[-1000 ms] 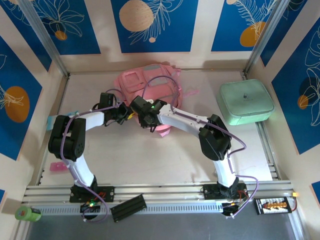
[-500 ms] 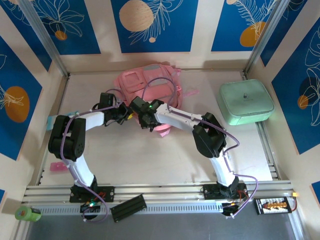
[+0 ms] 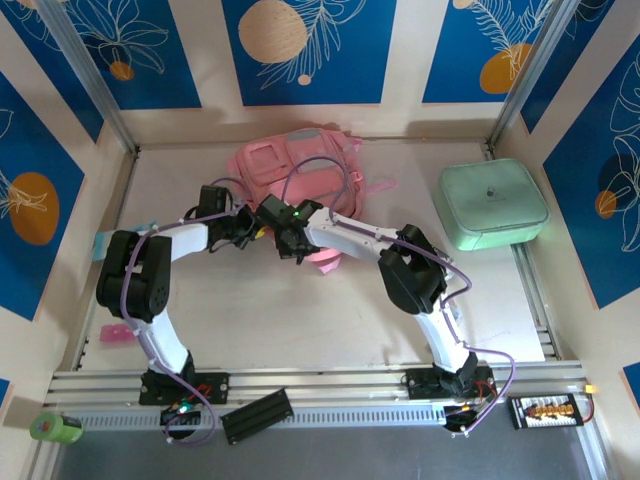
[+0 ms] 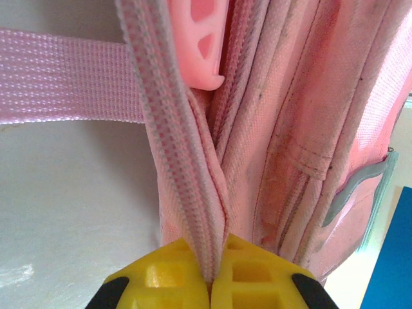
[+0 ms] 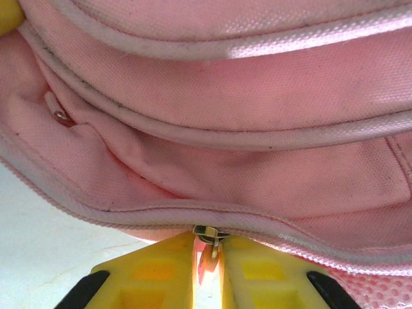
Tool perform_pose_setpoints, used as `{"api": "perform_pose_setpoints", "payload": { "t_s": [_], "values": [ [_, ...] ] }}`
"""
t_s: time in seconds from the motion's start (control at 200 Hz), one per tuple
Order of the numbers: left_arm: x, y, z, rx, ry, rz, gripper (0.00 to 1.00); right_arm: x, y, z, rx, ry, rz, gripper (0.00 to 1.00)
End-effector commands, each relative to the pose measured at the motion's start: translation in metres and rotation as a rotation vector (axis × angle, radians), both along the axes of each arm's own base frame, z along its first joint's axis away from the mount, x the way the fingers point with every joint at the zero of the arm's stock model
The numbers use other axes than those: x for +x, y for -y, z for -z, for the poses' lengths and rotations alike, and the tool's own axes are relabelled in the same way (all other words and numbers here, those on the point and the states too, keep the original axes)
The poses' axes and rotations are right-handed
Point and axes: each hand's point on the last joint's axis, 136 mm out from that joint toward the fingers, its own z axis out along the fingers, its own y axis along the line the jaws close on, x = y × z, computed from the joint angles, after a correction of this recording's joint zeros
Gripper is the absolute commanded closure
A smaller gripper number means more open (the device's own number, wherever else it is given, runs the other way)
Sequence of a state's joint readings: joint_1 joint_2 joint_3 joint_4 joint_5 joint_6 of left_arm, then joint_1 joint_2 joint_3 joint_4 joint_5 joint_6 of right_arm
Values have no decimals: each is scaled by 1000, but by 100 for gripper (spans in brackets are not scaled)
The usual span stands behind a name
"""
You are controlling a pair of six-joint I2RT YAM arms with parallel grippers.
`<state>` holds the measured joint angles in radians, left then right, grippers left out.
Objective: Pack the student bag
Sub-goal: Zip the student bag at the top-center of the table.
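- The big soft pink cloth backpack (image 3: 300,172) is lying at the back middle of the pale table (image 3: 300,320), with its far edge close to the back wall.
- The left gripper (image 3: 255,228) is reaching to the bag's near left edge. In the left wrist view its yellow fingers (image 4: 167,277) are squeezing tight together, and a pink zip strip (image 4: 174,141) is running up from between them.
- A flat pink woven strap (image 4: 64,77) is stretching off to the side of that strip, over bare table.
- The right gripper (image 3: 285,242) is sitting just beside the left one, at the same near edge. In the right wrist view its yellow fingers (image 5: 158,267) are nearly touching and are still a little open around a little metal zip pull (image 5: 206,235) at the bag's seam.
- A mint-green rounded case (image 3: 492,205) is resting by the right side, well apart from the bag.
- Lots of bare table is lying open between the bag and the near rail.
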<state>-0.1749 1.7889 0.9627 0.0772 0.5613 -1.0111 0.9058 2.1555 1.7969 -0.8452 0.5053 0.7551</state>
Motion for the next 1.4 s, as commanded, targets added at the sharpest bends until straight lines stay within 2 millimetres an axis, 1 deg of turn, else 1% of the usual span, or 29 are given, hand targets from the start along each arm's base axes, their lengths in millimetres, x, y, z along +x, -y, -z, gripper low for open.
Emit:
{"api": "perform_pose_setpoints", "payload": {
  "t_s": [0.0, 0.105, 0.205, 0.275, 0.375, 0.515, 0.605, 0.705, 0.73, 0.775, 0.9, 0.975, 1.11, 1.25, 1.32, 1.395],
  "values": [
    [10, 0, -21, -16, 67, 21, 100, 1, 6, 4, -53, 7, 43, 84],
    [10, -1, -20, -5, 66, 19, 100, 3, 10, -1, -67, 23, 53, 93],
    [10, -4, -17, 16, 64, 11, 100, -1, 16, -15, -73, 30, 54, 98],
    [10, -6, -14, 34, 63, 9, 100, -6, 26, -26, -88, 26, 60, 100],
    [10, -10, -10, 49, 55, 2, 100, -16, 51, -34, -123, 13, 90, 100],
    [9, -13, -7, 61, 51, -4, 100, -27, 91, -29, -190, -27, 130, 100],
    [9, -15, -6, 67, 49, -4, 100, -29, 114, -25, -221, -42, 155, 100],
    [8, -15, -5, 67, 47, -3, 100, -25, 131, -18, -229, -46, 175, 100],
    [8, -15, -5, 67, 47, -4, 100, -23, 132, -16, -217, -50, 168, 100],
    [7, -15, -4, 65, 45, -2, 100, -20, 127, -11, -174, -55, 137, 100],
    [7, -13, -5, 56, 44, 1, 100, -13, 95, -7, -31, -45, -13, 98],
    [8, -13, -7, 56, 46, 1, 100, -10, 85, -11, 7, -29, -48, 94],
    [8, -13, -8, 56, 48, 2, 100, -6, 86, -10, -4, -22, -34, 89],
    [8, -12, -8, 53, 47, 2, 100, -5, 90, -5, -23, -29, -11, 87],
    [9, -13, -9, 54, 49, 3, 100, -5, 94, -2, -38, -35, 10, 88],
    [9, -13, -8, 55, 48, 3, 100, -4, 98, -1, -54, -31, 20, 94]
  ]
}}
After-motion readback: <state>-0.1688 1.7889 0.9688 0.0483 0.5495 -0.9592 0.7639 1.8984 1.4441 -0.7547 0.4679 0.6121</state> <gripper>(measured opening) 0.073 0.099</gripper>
